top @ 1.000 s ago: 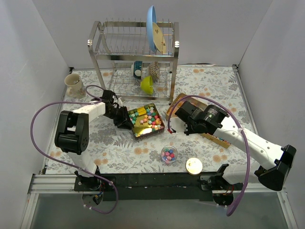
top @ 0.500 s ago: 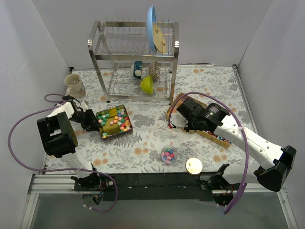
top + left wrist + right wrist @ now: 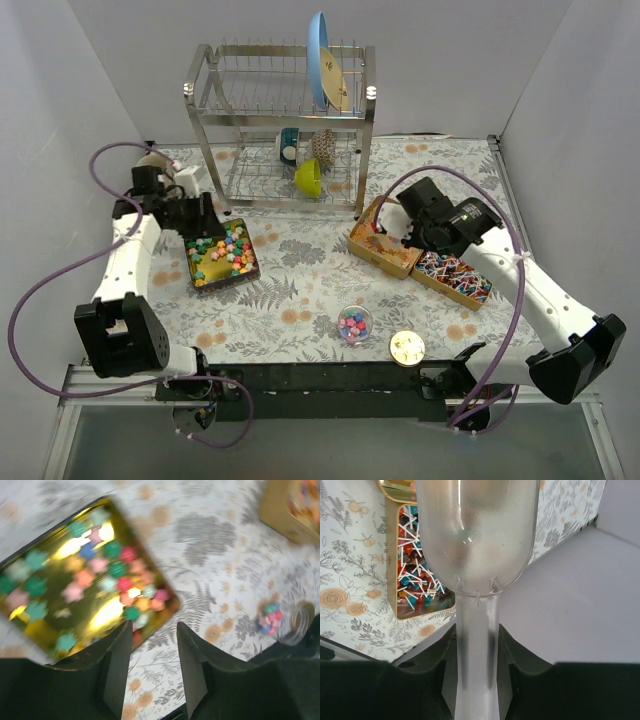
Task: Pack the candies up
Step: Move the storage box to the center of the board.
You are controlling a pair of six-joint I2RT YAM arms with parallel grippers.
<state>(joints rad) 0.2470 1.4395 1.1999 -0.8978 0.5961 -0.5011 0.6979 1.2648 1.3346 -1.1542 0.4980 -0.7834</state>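
Left gripper (image 3: 154, 632), fingers parted at the far rim of the left gold tin (image 3: 107, 615), could be snagged and its multicoloured candies (image 3: 117, 570) tipped out; rightward, wrapped candies (image 3: 417, 580) could be scattered by the scoop (image 3: 477, 535) clamped in the right gripper (image 3: 476, 635).

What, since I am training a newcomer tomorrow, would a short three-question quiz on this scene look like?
1. True or false: the right fingers grip a clear scoop.
2. Which candies fill the tin by the left fingers? A) multicoloured pieces B) red-white-blue wrapped ones C) orange rounds
3. What stands nearest the lid?

Key: 1. True. 2. A. 3. The jar.
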